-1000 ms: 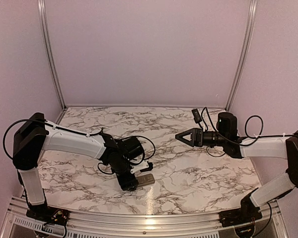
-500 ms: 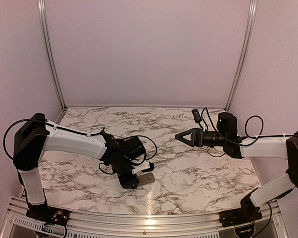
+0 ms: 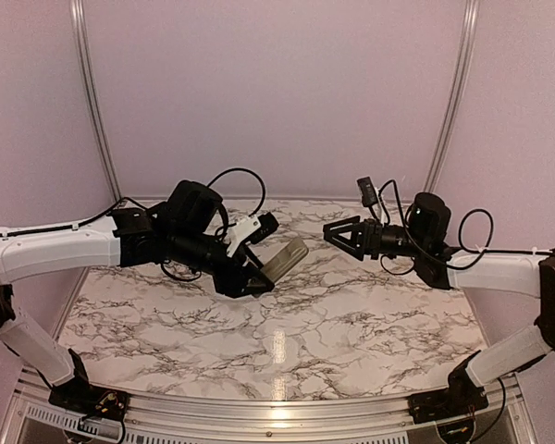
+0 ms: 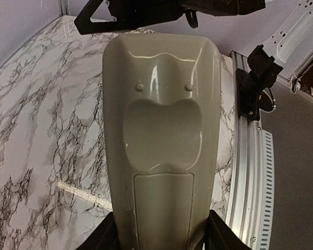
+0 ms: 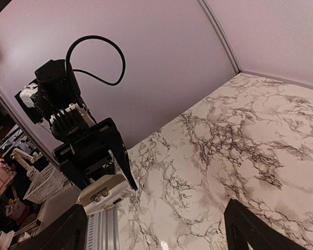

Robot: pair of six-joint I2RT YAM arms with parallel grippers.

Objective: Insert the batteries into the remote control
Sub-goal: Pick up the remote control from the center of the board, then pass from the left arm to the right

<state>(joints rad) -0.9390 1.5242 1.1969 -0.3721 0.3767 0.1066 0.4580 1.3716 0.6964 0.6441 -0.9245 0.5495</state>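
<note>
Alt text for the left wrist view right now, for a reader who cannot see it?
The remote control, greyish-tan back toward the camera, fills the frame, clamped at its lower end between the left gripper's black fingers. Behind it are the marble table and, along the top edge, the right gripper.

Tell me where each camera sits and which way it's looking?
Top external: high behind the arms, looking down on the marble table; both arms show, the left end effector gripping the remote control, the right end effector open.
Left wrist: on the left arm, looking along the remote control's back; left fingers at the bottom.
Right wrist: on the right arm, facing the left end effector; right fingers at the bottom.
Shared: each wrist view catches the other arm's end effector.
</note>
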